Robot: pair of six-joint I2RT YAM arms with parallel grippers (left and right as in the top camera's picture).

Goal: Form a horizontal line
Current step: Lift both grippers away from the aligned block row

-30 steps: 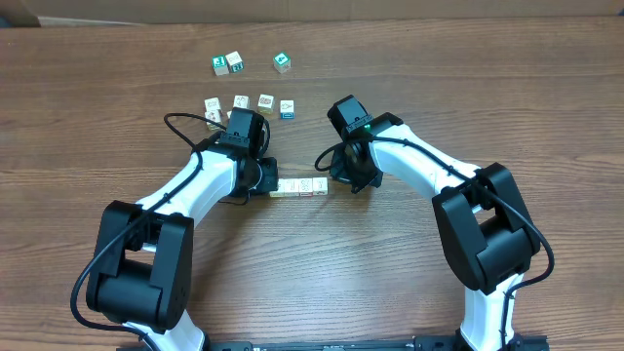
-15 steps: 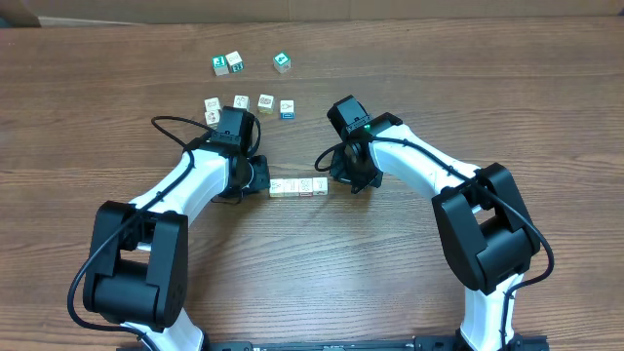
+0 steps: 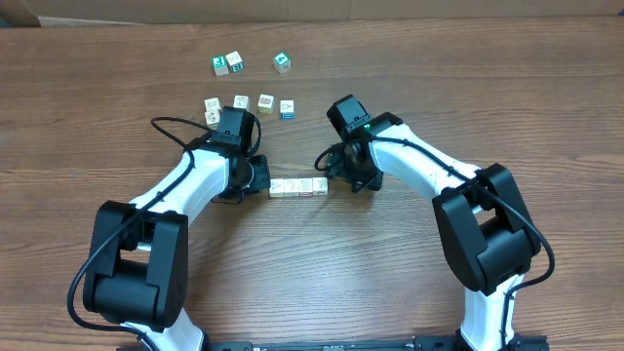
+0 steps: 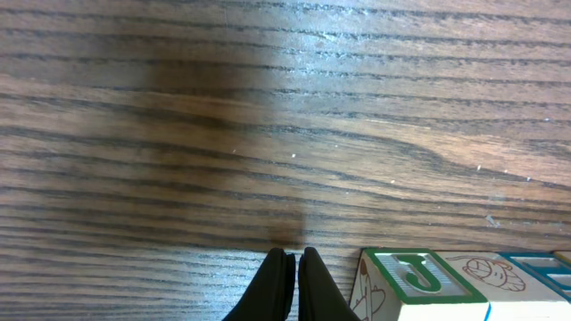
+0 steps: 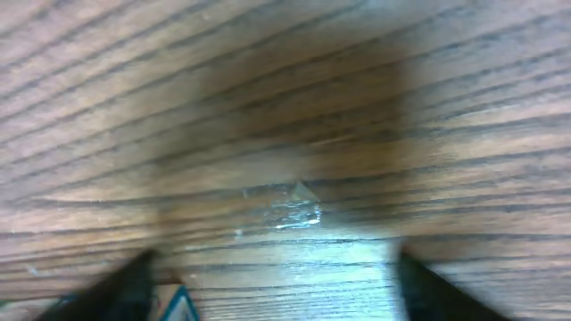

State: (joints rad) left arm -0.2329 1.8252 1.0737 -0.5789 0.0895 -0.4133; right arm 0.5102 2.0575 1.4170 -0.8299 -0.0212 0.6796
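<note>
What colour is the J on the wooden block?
Green, on the pale wooden cube; clearest in the left wrist view.

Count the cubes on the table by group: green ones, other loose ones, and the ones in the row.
Green-faced loose cubes: 3
Other loose cubes: 4 clear, perhaps a fifth
Cubes in the horizontal line: about 4
Total: about 11

Left end effector (image 4: 294, 264) pinched together — horizontal line (image 4: 431, 278) just right, on table (image 4: 268, 116).
</note>
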